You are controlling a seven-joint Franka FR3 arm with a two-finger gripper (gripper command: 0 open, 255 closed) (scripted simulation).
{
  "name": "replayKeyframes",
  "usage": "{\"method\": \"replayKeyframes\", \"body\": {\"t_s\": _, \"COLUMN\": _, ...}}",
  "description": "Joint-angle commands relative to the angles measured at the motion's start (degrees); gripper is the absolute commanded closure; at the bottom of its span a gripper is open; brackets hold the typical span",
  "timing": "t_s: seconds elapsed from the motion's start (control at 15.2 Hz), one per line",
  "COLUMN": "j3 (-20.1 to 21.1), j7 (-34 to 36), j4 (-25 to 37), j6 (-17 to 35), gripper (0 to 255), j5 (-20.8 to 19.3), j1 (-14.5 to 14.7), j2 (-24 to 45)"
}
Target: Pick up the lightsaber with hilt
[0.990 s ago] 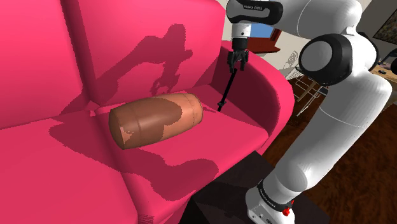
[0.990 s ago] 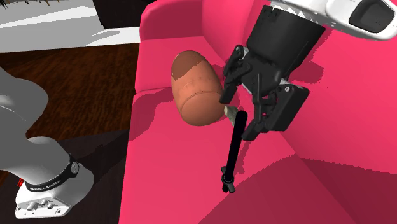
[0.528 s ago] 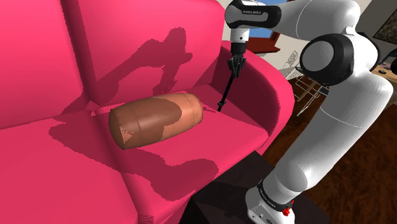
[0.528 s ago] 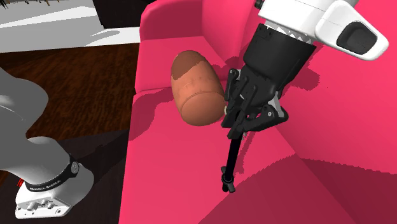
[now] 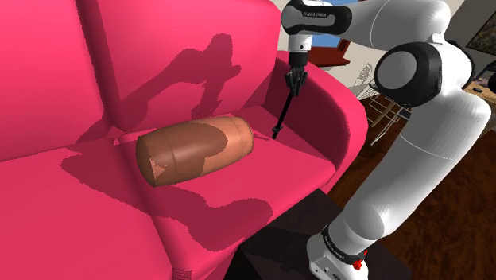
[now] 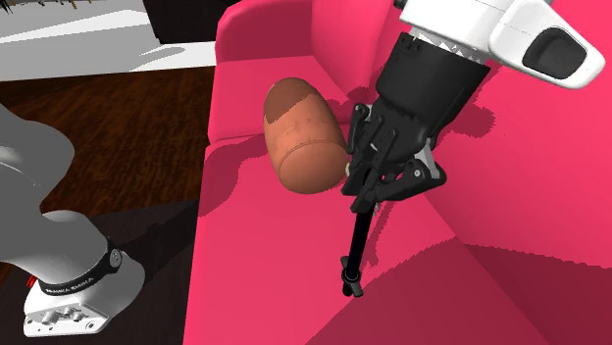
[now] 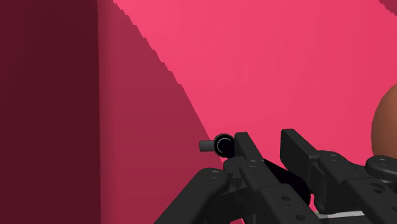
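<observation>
Lightsaber [image 6: 360,241] now tight between previously open fingers [image 6: 400,187]

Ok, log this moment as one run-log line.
phase: grasp | gripper: shut on lightsaber, upper end | lightsaber: steeply tilted, lower end at sofa seat by armrest | brown cushion: beside lightsaber, apart

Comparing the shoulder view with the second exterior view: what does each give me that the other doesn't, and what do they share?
The shoulder view adds the arm along its whole reach from the stand, and its shadow on the red sofa backrest. The second exterior view adds a close look at the fingers closed on the upper end of the thin black lightsaber, and the crosspiece near its lower end. Both show the gripper shut on the lightsaber, with the brown bolster cushion lying beside it on the seat.
</observation>
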Motion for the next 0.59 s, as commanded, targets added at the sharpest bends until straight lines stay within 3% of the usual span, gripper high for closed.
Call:
{"method": "replayKeyframes", "body": {"t_s": 0.0, "j3": 0.0, "j7": -0.1, "j4": 1.3, "j6": -1.2, "gripper": 255, "j5": 0.0, "j1": 0.0, "j2": 0.1}}
{"method": "replayKeyframes", "body": {"t_s": 0.53, "j3": -0.1, "j7": -0.9, "j4": 9.0, "j6": -7.7, "gripper": 255, "j5": 0.1, "j1": -0.1, "j2": 1.3}}
